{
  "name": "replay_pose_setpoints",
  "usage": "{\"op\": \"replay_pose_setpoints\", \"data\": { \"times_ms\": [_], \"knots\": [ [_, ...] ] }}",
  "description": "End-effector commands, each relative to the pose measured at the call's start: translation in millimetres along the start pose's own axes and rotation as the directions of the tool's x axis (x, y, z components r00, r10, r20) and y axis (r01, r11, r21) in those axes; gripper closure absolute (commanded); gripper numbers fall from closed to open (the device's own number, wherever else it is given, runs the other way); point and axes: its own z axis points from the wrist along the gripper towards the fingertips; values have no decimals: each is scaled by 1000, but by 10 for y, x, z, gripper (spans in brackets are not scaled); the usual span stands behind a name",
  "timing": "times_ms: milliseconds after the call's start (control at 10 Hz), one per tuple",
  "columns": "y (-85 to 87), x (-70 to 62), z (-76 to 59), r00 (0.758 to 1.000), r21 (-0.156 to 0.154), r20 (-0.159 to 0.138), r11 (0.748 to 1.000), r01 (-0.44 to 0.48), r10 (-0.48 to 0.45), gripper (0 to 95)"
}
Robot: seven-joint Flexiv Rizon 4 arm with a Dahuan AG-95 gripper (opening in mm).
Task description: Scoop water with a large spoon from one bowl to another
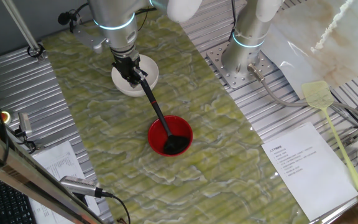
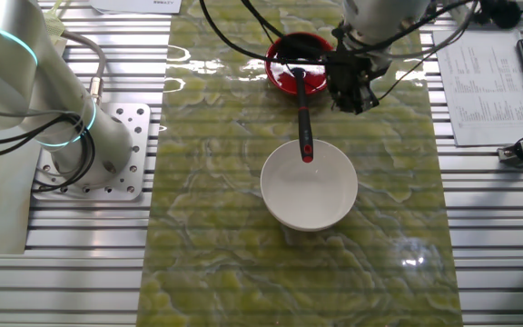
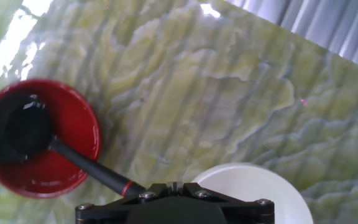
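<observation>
We see red bowl (image 1: 170, 136) holding ladle (image 1: 160, 121) scoop, dark inside; water not discernible to us. White bowl (image 2: 309, 184) looks bare, faint sheen only. Ladle handle slants up from red bowl over white bowl rim. Gripper (image 1: 131, 70) clenched on ladle handle near its upper end, we judge. Both bowls on green marbled mat (image 1: 229, 155), near each other. Printed sheet (image 1: 304, 164) and yellow fly swatter (image 1: 334, 134) lie beside mat. Fingers cut off in hand view.
</observation>
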Motion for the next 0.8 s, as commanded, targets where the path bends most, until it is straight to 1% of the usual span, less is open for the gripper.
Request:
{"op": "replay_pose_setpoints", "data": {
  "times_ms": [100,200,300,400,500,700,800],
  "knots": [
    [101,66,69,997,-13,-16,997,70,-70,950],
    [116,74,82,996,-16,-12,995,94,-94,950],
    [126,70,85,989,-13,-9,989,148,-149,950],
    [135,63,91,974,-11,-8,974,226,-226,950],
    [160,51,104,954,-13,-6,954,300,-300,950],
    [220,49,137,928,1,-7,928,373,-373,950],
    [269,42,168,904,4,-3,904,429,-429,950]
  ]
}}
